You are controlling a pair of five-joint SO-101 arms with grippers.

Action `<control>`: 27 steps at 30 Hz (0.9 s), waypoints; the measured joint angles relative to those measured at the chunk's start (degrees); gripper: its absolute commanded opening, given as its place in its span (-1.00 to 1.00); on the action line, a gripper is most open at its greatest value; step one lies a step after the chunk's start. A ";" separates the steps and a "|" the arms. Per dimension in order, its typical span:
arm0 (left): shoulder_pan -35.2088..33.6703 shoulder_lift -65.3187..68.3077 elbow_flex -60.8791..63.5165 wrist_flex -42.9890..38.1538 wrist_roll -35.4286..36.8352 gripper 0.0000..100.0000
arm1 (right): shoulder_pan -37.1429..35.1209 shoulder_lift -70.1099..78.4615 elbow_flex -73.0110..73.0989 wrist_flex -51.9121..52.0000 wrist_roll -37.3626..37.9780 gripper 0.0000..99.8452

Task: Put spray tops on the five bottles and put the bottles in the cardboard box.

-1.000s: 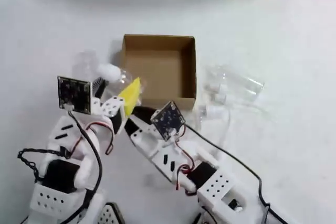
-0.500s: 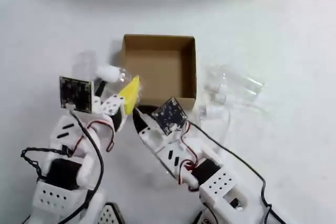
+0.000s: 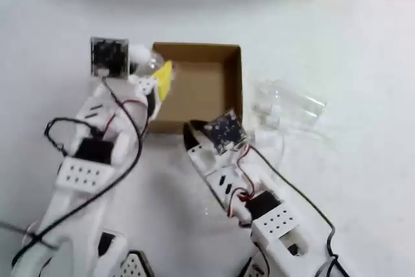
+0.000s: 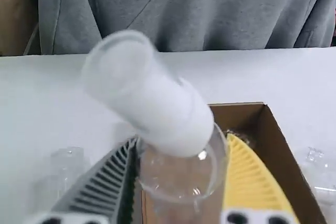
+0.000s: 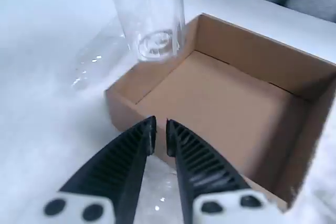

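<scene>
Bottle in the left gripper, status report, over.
Left gripper shut on capped bottle, over box's left rim. Right gripper shut, empty, at box's front wall. Other bottles lie right of box.

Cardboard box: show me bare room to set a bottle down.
The cardboard box floor is bare; so is the table beyond its far wall. Crowded: loose bottles one side, left gripper with its bottle opposite, right gripper at the near wall.
</scene>
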 measured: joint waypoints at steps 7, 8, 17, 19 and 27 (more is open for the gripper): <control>0.00 10.11 -1.76 -14.51 0.00 -0.96 | 11.78 0.09 -1.49 0.00 -4.48 -0.97; 0.35 11.60 -1.93 -16.09 -0.18 -0.96 | 14.07 0.09 -2.20 0.00 -5.71 -0.97; 4.48 26.73 -8.88 -19.34 -8.18 -0.96 | 21.89 0.26 -4.04 0.00 -7.82 -0.97; 4.40 29.45 -11.43 -19.34 -8.35 -0.96 | 22.07 1.85 -4.57 0.00 -7.82 -0.97; 3.78 35.60 -15.82 -19.34 -8.44 -0.96 | 21.98 16.97 -11.60 0.00 -7.82 -0.97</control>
